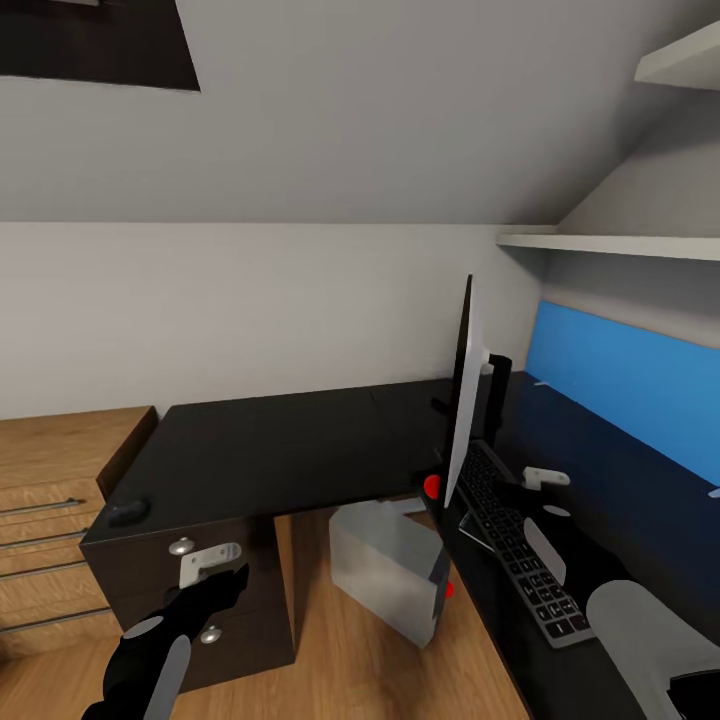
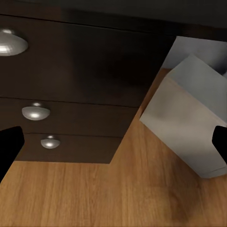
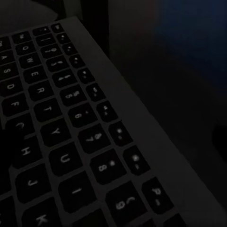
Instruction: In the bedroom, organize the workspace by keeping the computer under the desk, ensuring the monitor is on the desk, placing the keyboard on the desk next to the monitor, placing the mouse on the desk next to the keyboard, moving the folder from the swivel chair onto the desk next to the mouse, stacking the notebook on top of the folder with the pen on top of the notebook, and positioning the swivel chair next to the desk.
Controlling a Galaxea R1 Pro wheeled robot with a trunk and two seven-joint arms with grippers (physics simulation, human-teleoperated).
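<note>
Resting on glossy black desk, slim keyboard

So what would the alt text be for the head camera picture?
A glossy black L-shaped desk in an attic room carries a thin monitor seen edge-on, a keyboard and a small dark mouse. A grey computer tower stands on the wood floor beneath.
</note>
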